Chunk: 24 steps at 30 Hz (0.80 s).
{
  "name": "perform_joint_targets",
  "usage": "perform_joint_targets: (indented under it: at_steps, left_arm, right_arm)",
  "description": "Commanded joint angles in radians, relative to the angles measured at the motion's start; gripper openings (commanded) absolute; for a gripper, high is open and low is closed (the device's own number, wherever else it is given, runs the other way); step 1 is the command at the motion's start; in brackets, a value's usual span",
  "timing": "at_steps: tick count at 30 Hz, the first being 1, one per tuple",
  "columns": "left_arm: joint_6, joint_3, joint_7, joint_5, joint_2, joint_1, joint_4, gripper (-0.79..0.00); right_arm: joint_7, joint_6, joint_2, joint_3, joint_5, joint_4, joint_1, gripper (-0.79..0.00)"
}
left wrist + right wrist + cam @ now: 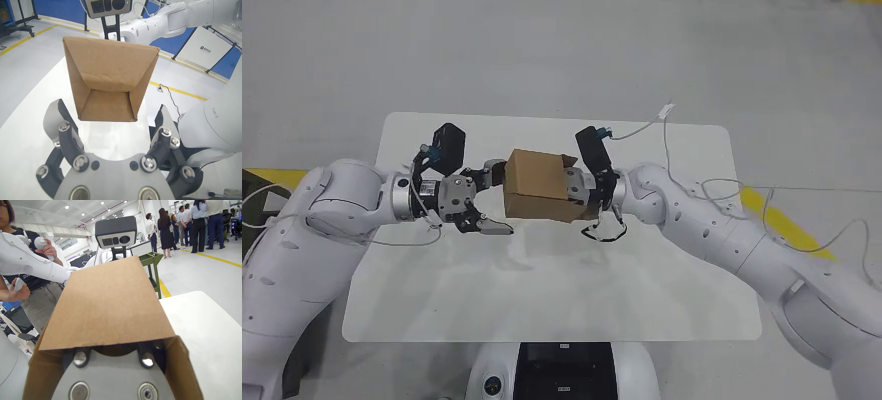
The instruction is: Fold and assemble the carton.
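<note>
carton aloft over surface, right pincer clamped on one end. left pincer spread wide, empty, facing the closed end. advise: approach square, right holding firm.

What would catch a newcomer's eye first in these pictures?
A brown carton is at the centre, over the white table, its closed end facing the left gripper, whose jaws are spread wide and clear of it. The right gripper is tucked into the carton's opposite end.

L gripper wide open; R gripper opposite, both arms pointing inward.
</note>
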Motion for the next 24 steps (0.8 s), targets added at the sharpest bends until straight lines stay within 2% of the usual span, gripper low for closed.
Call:
perform_joint_targets:
  at_steps: [1,16,17,18,19,20,24]
  left_arm:
    - [-0.002,-0.009,0.009,-0.012,0.001,0.005,0.006,0.000]
    - [-0.003,-0.022,0.026,-0.032,0.002,0.010,0.016,0.000]
    - [0.023,-0.065,0.082,-0.069,0.003,-0.002,0.051,0.000]
    - [0.023,-0.065,0.082,-0.069,0.003,-0.002,0.051,0.000]
    - [0.041,-0.113,0.128,-0.098,0.006,-0.003,0.079,0.000]
    - [0.034,-0.134,0.121,-0.097,0.010,0.018,0.069,0.000]
    - [0.032,-0.143,0.115,-0.098,0.012,0.032,0.062,0.000]
  right_arm:
    - [-0.005,0.000,0.000,0.000,0.000,0.004,0.000,-0.785]
    - [-0.010,0.000,0.001,0.000,0.000,0.011,-0.001,-0.785]
    - [-0.009,0.000,0.002,0.000,-0.006,0.018,-0.005,-0.785]
    - [-0.009,0.000,0.002,0.000,-0.006,0.018,-0.005,-0.785]
    - [-0.008,0.000,0.004,0.000,-0.016,0.028,-0.013,-0.785]
    - [-0.011,0.000,0.006,0.000,-0.022,0.036,-0.015,-0.785]
    - [-0.011,0.000,0.008,0.000,-0.032,0.042,-0.013,-0.785]
